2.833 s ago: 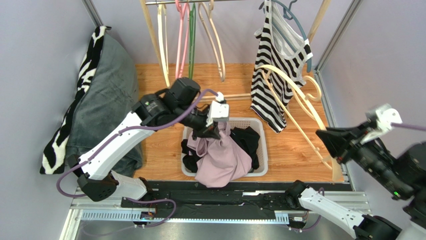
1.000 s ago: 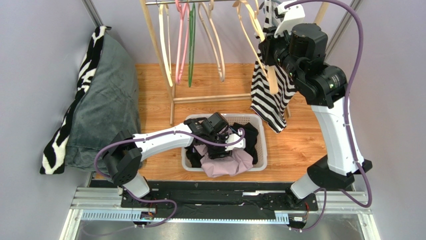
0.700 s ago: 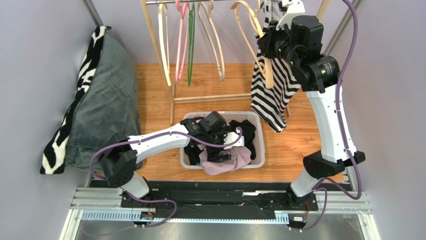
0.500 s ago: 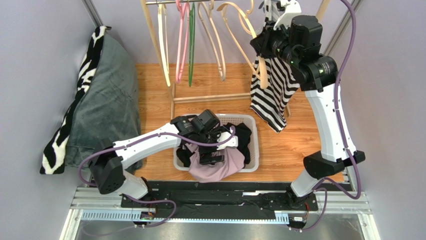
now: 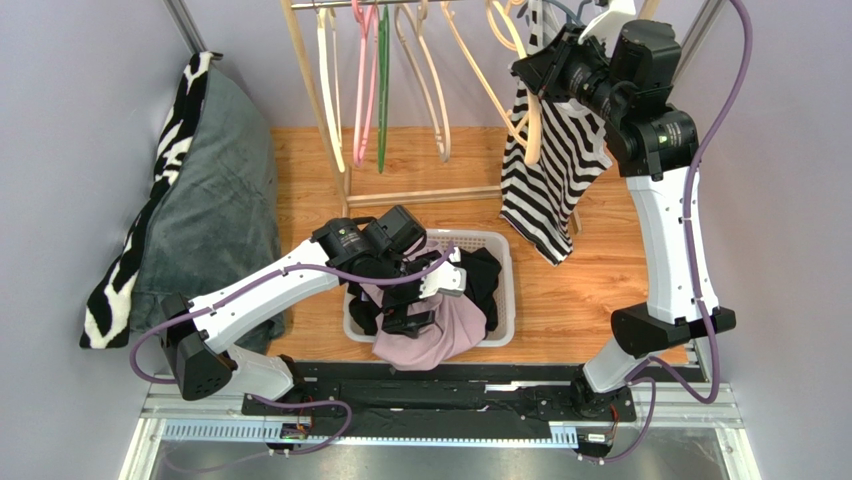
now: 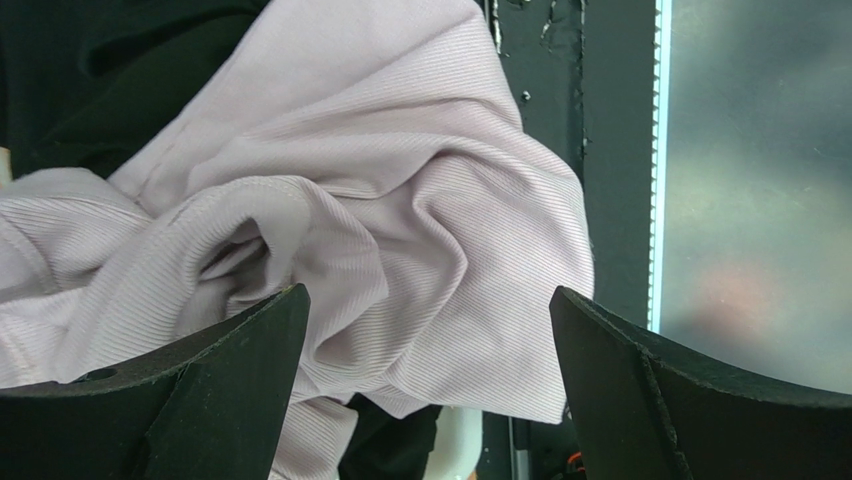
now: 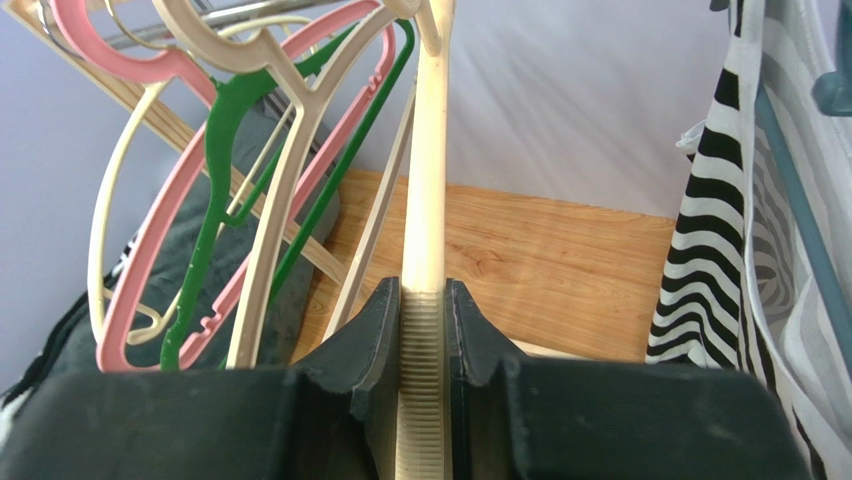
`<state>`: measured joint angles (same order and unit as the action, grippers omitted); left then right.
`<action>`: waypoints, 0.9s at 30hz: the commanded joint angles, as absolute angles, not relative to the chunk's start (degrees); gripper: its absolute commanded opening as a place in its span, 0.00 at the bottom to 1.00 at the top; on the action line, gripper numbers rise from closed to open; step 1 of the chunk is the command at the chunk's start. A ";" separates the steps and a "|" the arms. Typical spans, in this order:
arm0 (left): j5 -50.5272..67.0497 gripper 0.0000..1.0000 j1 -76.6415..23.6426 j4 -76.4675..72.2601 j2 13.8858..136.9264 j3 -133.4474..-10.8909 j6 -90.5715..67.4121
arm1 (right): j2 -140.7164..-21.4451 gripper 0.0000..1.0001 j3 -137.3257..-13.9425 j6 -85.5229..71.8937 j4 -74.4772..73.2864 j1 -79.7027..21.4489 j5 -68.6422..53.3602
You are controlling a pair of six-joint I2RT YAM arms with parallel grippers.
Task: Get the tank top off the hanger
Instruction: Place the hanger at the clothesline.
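Left gripper (image 6: 425, 340) stands released above the pink tank top (image 5: 440, 335), heaped over the basket (image 5: 507, 300) rim and liable to slide out, while right gripper (image 7: 423, 300), clenched on the bare cream hanger (image 7: 424, 180), risks snagging neighbouring hangers.

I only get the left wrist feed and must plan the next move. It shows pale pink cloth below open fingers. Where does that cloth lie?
Observer: The pink garment lies in the white basket, spilling over its near rim.
Operator: What is the other arm doing?
Observer: The right gripper is shut on a bare cream hanger.
Operator: Is any garment hanging?
Observer: Yes, a striped tank top hangs on a teal hanger, just right of the cream one.
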<state>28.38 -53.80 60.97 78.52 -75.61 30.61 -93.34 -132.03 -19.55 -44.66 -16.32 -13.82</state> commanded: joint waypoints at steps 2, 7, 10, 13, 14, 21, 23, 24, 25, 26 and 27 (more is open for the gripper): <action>31.20 0.99 -53.61 63.98 76.47 -78.22 32.08 | -93.42 0.00 -131.57 -25.83 -36.48 -13.10 -19.68; 31.20 0.99 -53.61 64.42 75.94 -78.49 31.99 | -94.74 0.00 -131.48 -29.26 -34.63 -11.78 -22.59; 31.11 0.99 -53.61 64.60 75.32 -78.49 31.99 | -95.54 0.00 -131.57 -29.71 -34.80 -11.78 -22.76; 31.03 0.99 -53.61 64.60 74.80 -78.84 31.73 | -95.89 0.00 -131.66 -29.01 -35.85 -11.86 -23.47; 30.94 0.99 -53.61 64.51 74.71 -79.10 31.73 | -96.32 0.00 -132.88 -27.96 -38.30 -12.56 -22.34; 30.32 0.99 -53.61 64.42 75.67 -81.56 31.20 | -96.77 0.00 -136.05 -18.91 -45.61 -17.92 -11.97; 30.23 0.99 -53.70 64.34 75.85 -82.09 31.11 | -97.12 0.00 -136.93 -15.57 -47.19 -20.20 -8.29; 30.23 0.99 -53.61 64.34 75.85 -82.09 30.94 | -97.38 0.00 -137.72 -14.60 -47.72 -21.00 -7.04; 30.15 0.99 -53.61 64.25 75.85 -82.26 31.11 | -97.73 0.00 -138.16 -13.72 -48.07 -21.70 -5.90; 29.97 0.99 -53.70 64.25 75.76 -82.27 30.85 | -98.00 0.00 -138.43 -12.06 -49.03 -22.75 -3.45; 29.88 0.99 -53.61 64.16 75.67 -82.27 30.85 | -98.17 0.00 -138.78 -11.35 -49.30 -23.37 -2.30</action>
<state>29.54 -53.80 64.53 76.97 -80.25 30.79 -97.54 -135.26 -18.13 -46.98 -20.45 -9.54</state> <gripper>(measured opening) 0.990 0.165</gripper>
